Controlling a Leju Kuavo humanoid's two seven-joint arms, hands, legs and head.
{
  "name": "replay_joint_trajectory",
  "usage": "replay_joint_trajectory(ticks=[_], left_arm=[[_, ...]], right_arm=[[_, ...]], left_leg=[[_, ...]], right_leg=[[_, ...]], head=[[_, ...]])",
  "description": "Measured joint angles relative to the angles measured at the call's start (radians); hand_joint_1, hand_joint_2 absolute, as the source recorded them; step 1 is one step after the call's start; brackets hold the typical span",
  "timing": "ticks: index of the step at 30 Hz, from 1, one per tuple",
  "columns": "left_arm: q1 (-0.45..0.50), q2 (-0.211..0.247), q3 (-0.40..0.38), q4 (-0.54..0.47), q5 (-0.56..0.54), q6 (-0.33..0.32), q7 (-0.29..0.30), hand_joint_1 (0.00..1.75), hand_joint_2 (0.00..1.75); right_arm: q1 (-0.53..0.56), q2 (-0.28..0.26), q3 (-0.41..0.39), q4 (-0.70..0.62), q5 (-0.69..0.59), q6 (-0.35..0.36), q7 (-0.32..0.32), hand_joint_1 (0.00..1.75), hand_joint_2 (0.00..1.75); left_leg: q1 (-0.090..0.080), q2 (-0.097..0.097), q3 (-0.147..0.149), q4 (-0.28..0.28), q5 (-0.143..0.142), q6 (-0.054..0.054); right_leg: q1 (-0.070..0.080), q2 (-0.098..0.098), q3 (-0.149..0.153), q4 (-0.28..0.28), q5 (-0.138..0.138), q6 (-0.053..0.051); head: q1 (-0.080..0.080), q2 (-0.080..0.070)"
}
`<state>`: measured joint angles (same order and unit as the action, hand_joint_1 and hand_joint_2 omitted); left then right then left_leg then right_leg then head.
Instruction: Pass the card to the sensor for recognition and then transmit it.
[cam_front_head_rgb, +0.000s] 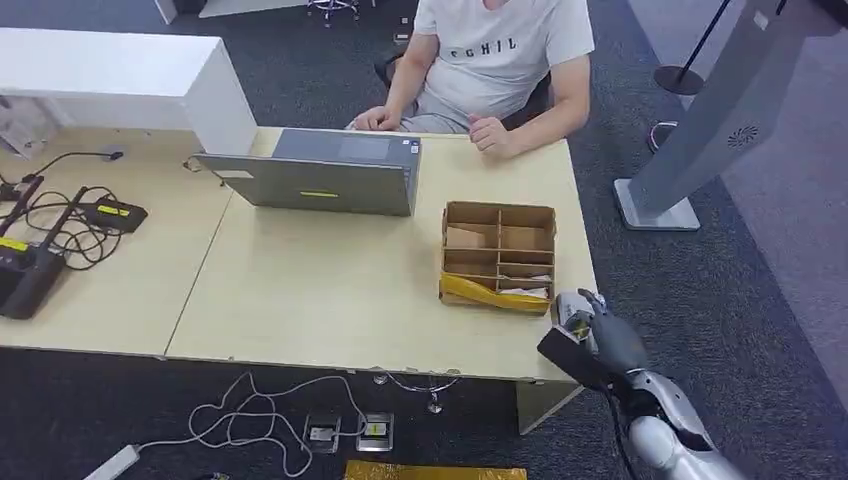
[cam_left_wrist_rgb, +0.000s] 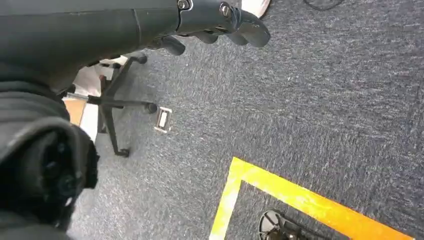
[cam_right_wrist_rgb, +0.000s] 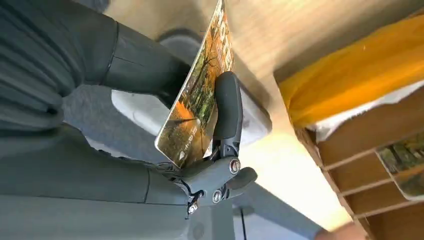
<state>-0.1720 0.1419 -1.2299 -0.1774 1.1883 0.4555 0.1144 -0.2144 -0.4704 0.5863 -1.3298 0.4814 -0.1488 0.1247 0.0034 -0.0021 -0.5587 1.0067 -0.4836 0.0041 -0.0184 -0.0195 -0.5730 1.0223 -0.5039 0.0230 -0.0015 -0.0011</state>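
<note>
My right hand (cam_front_head_rgb: 600, 345) hovers at the table's near right corner and pinches a card (cam_right_wrist_rgb: 197, 107) printed with an autumn tree scene between the thumb and a finger (cam_right_wrist_rgb: 227, 107). The card stands on edge just over a small white and grey sensor (cam_right_wrist_rgb: 137, 112) that sits at the table's edge (cam_front_head_rgb: 568, 305). A cardboard box (cam_front_head_rgb: 498, 255) with several compartments and a yellow front lies right beside it; one compartment holds another picture card (cam_right_wrist_rgb: 407, 167). My left hand (cam_left_wrist_rgb: 220, 20) hangs over the carpet with nothing in it, its fingers loosely extended.
A person sits at the far side of the table (cam_front_head_rgb: 330, 300), forearms resting on it, behind a grey laptop (cam_front_head_rgb: 320, 175). Cables and black devices (cam_front_head_rgb: 60, 235) cover the left table. A white kiosk stand (cam_front_head_rgb: 700, 130) rises on the right. An office chair base (cam_left_wrist_rgb: 112, 105) is on the carpet.
</note>
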Motion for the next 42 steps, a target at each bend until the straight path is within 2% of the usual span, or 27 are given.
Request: replay_joint_trajectory(ticks=[12,29,37,42], left_arm=[[0.000,0.009,0.000,0.000,0.000,-0.011,0.000,0.00,0.00],[0.000,0.008,0.000,0.000,0.010,-0.004,0.001,0.00,0.00],[0.000,0.008,0.000,0.000,0.003,-0.010,0.001,0.00,0.00],[0.001,0.008,0.000,0.000,-0.002,-0.014,0.001,0.00,0.00]], right_arm=[[-0.008,-0.014,0.021,0.035,-0.054,-0.039,-0.009,1.75,1.75],[-0.061,-0.031,0.021,0.035,-0.048,-0.031,-0.008,1.75,1.75],[-0.065,-0.031,0.021,-0.013,-0.208,0.083,-0.008,1.75,1.75],[-0.065,-0.049,0.020,-0.078,-0.241,0.092,0.023,1.75,1.75]], left_leg=[[0.000,0.000,0.000,0.000,0.000,0.000],[0.000,0.000,0.000,0.000,0.000,0.000],[0.000,0.000,0.000,0.000,0.000,0.000],[0.000,0.000,0.000,0.000,0.000,0.000]], right_leg=[[0.000,0.000,0.000,0.000,0.000,0.000],[0.000,0.000,0.000,0.000,0.000,0.000],[0.000,0.000,0.000,0.000,0.000,0.000],[0.000,0.000,0.000,0.000,0.000,0.000]], head=[[0.000,0.000],[0.000,0.000],[0.000,0.000],[0.000,0.000]])
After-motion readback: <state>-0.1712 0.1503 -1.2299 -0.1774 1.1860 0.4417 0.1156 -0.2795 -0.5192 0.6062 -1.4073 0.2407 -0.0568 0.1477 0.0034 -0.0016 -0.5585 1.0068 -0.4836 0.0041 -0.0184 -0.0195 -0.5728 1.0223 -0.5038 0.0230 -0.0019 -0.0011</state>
